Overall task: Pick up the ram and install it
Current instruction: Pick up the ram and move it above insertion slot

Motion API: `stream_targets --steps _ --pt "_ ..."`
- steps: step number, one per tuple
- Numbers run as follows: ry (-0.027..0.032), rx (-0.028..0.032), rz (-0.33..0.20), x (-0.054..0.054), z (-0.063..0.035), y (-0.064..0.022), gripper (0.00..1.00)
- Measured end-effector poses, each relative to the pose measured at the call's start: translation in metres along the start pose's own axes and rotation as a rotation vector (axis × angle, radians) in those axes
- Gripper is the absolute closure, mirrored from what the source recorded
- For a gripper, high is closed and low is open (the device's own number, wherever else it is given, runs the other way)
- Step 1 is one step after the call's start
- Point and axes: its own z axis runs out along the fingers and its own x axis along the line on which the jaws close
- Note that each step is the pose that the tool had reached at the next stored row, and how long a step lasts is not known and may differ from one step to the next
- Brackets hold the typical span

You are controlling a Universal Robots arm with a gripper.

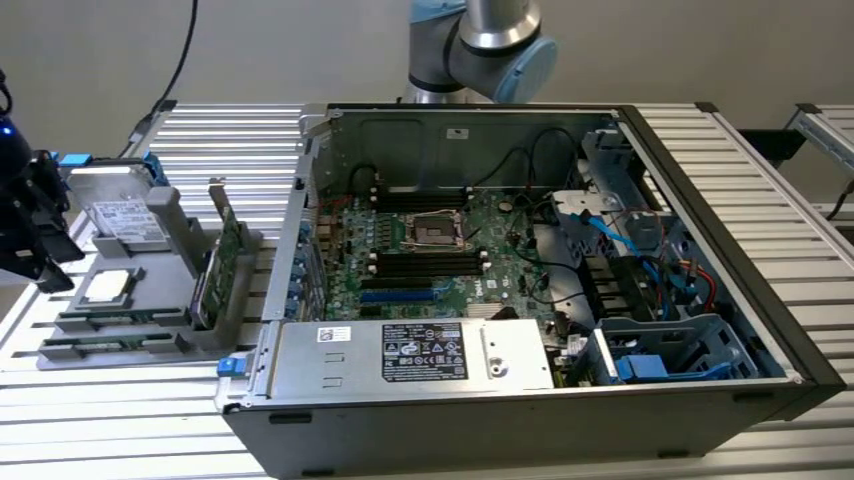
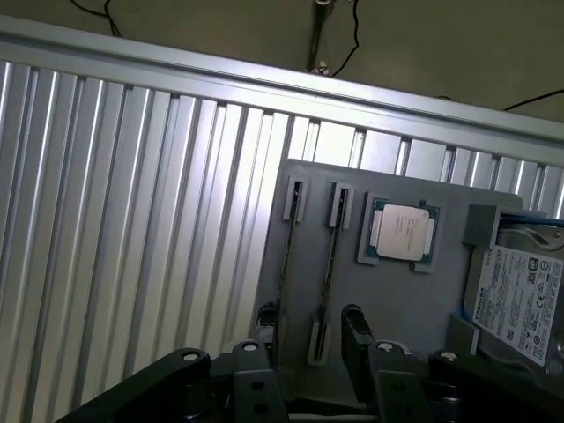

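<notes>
You had the end effector [image 2: 308,315] spread apart above the ram [image 2: 328,264], which stood on edge in the grey holder [image 2: 397,300] on the surface [image 2: 132,220]. It looked light, stiff and fragile. The long flat faces, mid-length and clear of the chips' edges, seemed the safest hold.

Slatted metal table [image 1: 747,150] with open computer case [image 1: 467,440] and grey holder [image 2: 414,304] (side by side)

A parts holder [image 2: 397,300] is lying on the table [image 2: 132,220], at the exterior view's left of the computer case [image 1: 534,430], carrying the ram [image 2: 328,264], a processor [image 2: 403,231] and a hard drive [image 2: 520,300].
</notes>
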Motion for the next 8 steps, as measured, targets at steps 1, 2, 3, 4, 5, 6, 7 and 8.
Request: stream_targets --steps 1,2,3,4,5,6,7,8 --pt "0.0 0.0005 0.0 0.0 0.0017 0.0 0.58" --pt "0.0 0.001 0.001 0.001 0.0036 0.0 0.58" --pt "0.0001 0.0012 0.003 0.001 0.0054 0.0 0.58" --pt "0.0001 0.0013 0.004 0.001 0.0072 0.0 0.58" --pt "0.0 0.0015 0.007 0.001 0.0091 -0.0001 0.58" --pt "0.0 0.0015 0.01 0.001 0.0109 -0.0002 0.58" --pt "-0.0002 0.0015 0.015 0.001 0.0127 -0.0002 0.58" --pt "-0.0004 0.0016 0.021 0.001 0.0146 -0.0003 0.58"
